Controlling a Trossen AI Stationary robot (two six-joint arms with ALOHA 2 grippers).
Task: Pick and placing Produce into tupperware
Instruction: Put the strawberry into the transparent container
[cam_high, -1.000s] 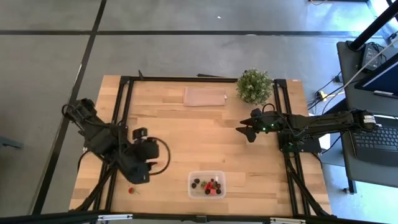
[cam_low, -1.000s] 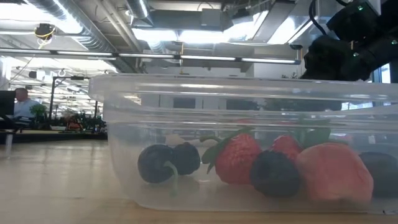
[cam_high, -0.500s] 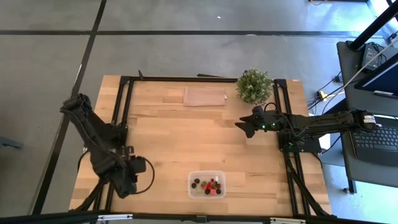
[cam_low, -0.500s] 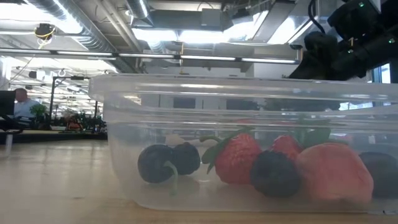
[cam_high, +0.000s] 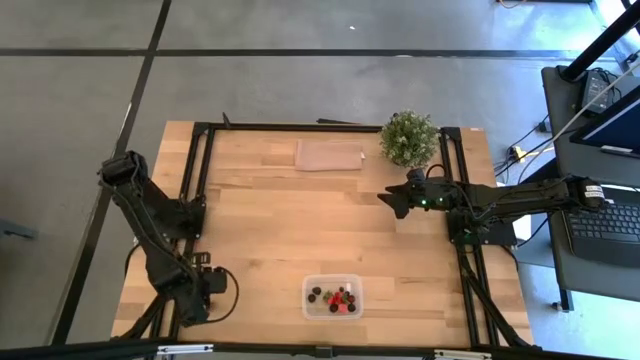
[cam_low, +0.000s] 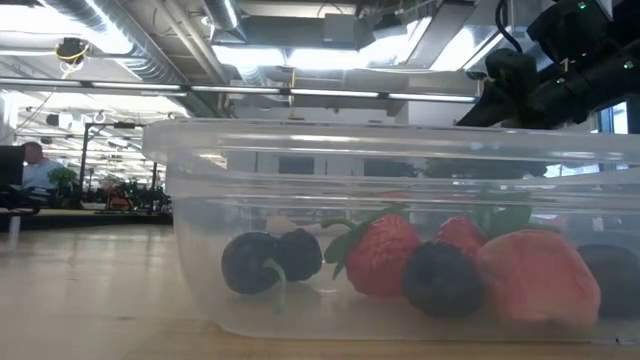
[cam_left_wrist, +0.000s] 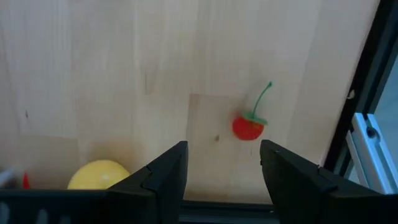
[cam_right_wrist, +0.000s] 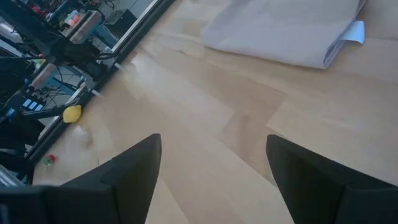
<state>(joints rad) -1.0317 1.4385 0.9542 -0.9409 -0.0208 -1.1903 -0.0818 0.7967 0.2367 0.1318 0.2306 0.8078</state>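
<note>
- We judge the step in hand to be the approach to the pieces of produce not yet boxed: our left tool hangs low over the table in the lower left of the high view, fingers apart and holding nothing.
- In the left wrist view a red cherry-like piece with a green stem lies on the wood just beyond the gap between the fingers, toward the right finger, and the yellow lemon sits off beside the left finger, partly cut by the lower edge.
- The tupperware stands at lower centre of the high view, well apart from that tool; the low view shows dark berries and strawberries already inside it.
- Our guess at the next move: shift the tool so the red piece sits squarely between the fingers, lower, close, then carry it rightward to the tub. The piece is tiny and the stem sticks up, so it could roll or slip out.
- Our right tool waits at centre right of the high view, below the potted plant, fingers apart and empty.
- Hard to make out: in the high view the left arm covers both loose pieces, so we cannot place them there. The fruit count in the tub is unclear, since the pieces overlap and the low view cuts the tub at its right edge.
</note>
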